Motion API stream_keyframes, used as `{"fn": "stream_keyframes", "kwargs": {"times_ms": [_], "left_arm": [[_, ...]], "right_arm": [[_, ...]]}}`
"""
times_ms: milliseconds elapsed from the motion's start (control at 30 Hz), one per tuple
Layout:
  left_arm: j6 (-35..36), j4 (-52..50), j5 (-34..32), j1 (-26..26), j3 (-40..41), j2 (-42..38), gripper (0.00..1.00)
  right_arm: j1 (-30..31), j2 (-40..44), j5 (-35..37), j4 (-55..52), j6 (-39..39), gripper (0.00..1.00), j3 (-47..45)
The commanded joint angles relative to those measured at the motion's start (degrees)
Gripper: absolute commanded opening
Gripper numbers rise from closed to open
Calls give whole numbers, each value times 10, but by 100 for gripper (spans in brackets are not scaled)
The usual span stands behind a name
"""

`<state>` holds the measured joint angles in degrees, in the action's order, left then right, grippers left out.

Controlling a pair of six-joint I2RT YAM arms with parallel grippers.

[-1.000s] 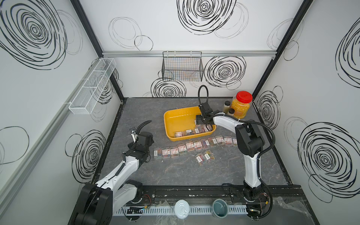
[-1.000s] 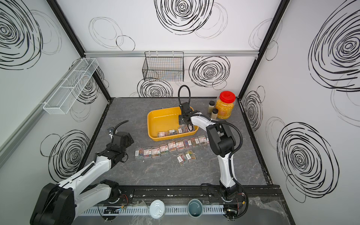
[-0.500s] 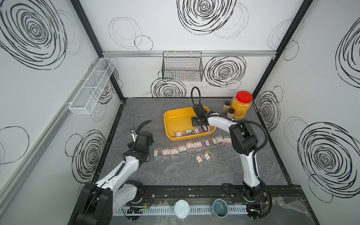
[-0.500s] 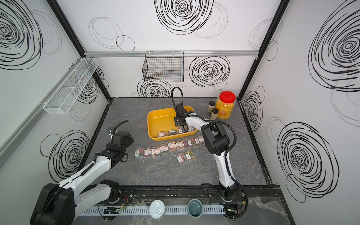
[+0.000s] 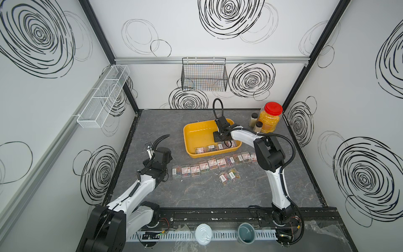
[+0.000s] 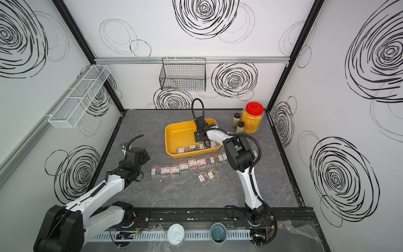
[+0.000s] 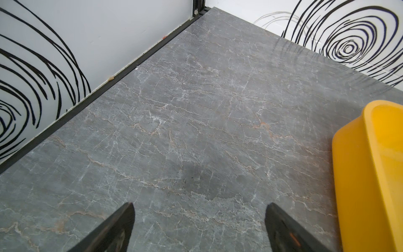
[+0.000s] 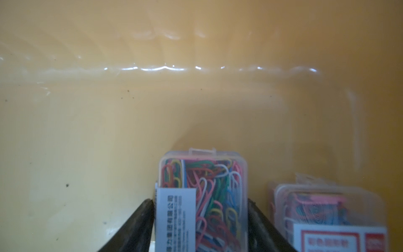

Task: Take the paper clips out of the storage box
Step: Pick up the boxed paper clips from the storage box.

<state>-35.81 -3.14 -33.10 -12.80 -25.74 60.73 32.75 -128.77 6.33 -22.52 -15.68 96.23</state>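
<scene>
My right claw [image 8: 200, 227] has just narrowed onto one paper-clip case [image 8: 202, 192], fingers pressed to both its sides. The case sits in the short row along the six o'clock wall of the storage box [image 5: 189, 139]. A second ago the arm hung further toward three o'clock. The grip looks set, so I judge the lift can begin. The left claw [image 7: 199, 229] gapes wide and empty over the table [image 7: 196, 109].

Red-lidded jar of yellow kernels [image 5: 270, 119] stands in the far right corner of the grey tabletop [image 5: 196, 196]. Two small dark-capped bottles [image 5: 253, 119] stand just beside it, contents indistinct. Black wire basket [image 5: 204, 75] hangs on rear wall; white mesh rack [image 5: 102, 98] on left wall.
</scene>
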Motion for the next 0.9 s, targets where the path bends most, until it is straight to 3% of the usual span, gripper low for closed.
{"fn": "stream_keyframes", "kwargs": {"times_ms": [0,300,533,867], "left_arm": [[-6,9,-15,0,-7,-11,97],[-4,15,-15,0,-3,-18,97],[-7,13,-19,0,-1,-22,97],[-7,11,-18,0,-3,-19,97]], "right_arm": [[-1,-15,-25,-12,-6,67,16],[2,-8,-32,-2,-18,65,15],[6,20,-32,3,-17,56,16],[11,57,-28,1,-19,53,35]]}}
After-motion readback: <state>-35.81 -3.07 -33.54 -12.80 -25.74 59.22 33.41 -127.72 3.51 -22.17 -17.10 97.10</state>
